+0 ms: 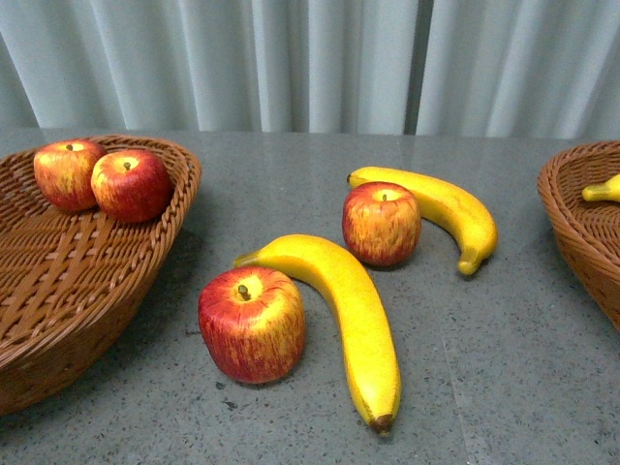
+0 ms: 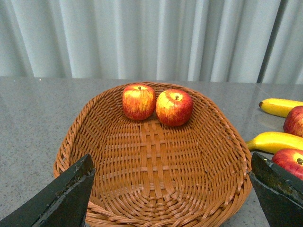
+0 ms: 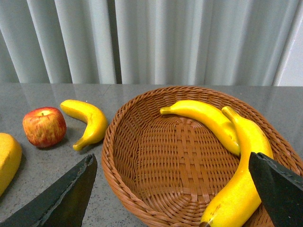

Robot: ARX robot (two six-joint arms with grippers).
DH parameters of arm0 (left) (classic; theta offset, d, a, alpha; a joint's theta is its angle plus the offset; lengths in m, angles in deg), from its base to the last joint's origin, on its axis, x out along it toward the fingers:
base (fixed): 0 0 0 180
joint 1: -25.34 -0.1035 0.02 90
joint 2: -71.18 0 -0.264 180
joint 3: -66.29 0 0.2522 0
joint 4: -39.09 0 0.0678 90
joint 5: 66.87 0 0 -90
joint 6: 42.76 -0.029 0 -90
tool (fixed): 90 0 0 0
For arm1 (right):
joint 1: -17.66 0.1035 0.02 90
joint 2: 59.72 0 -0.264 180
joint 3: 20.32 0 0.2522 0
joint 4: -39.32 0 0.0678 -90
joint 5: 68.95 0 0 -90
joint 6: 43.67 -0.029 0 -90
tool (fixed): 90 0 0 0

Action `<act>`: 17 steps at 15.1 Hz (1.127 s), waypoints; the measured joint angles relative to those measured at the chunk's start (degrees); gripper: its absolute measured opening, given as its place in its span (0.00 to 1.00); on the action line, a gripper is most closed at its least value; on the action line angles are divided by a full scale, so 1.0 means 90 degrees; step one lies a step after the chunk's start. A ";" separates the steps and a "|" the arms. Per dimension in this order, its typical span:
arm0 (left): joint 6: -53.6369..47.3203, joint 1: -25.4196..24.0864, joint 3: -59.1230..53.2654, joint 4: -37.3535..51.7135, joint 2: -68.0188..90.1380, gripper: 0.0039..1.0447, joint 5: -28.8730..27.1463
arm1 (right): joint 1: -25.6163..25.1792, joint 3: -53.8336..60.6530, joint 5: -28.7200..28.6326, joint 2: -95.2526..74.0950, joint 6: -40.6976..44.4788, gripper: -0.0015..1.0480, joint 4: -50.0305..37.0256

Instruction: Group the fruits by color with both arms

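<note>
Left basket [image 1: 116,310] held two apples [image 1: 131,184]; right basket [image 3: 111,151] two bananas [image 3: 203,116]. Unsorted beside left basket: two loose apples [image 1: 252,325], two loose bananas [image 1: 354,320]. Left end effector [image 2: 171,163], right end effector [image 3: 173,161] spread.

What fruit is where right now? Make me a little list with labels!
left basket: two red apples
right basket: two bananas
table: near apple, far apple, near banana, far banana
left gripper: open, empty
right gripper: open, empty
</note>
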 joint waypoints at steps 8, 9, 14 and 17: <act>0.0000 0.0000 0.0000 0.0000 0.0000 0.94 0.0000 | 0.0000 0.0000 0.0000 0.0000 0.0000 0.94 0.0000; 0.0000 0.0000 0.0000 0.0000 0.0000 0.94 0.0000 | 0.0000 0.0000 0.0000 0.0000 0.0000 0.94 0.0000; 0.0000 0.0000 0.0000 0.0000 0.0000 0.94 0.0000 | 0.0000 0.0000 0.0000 0.0000 0.0000 0.94 0.0000; 0.0000 0.0000 0.0000 0.0000 0.0000 0.94 0.0000 | 0.0000 0.0000 0.0000 0.0000 0.0000 0.94 0.0000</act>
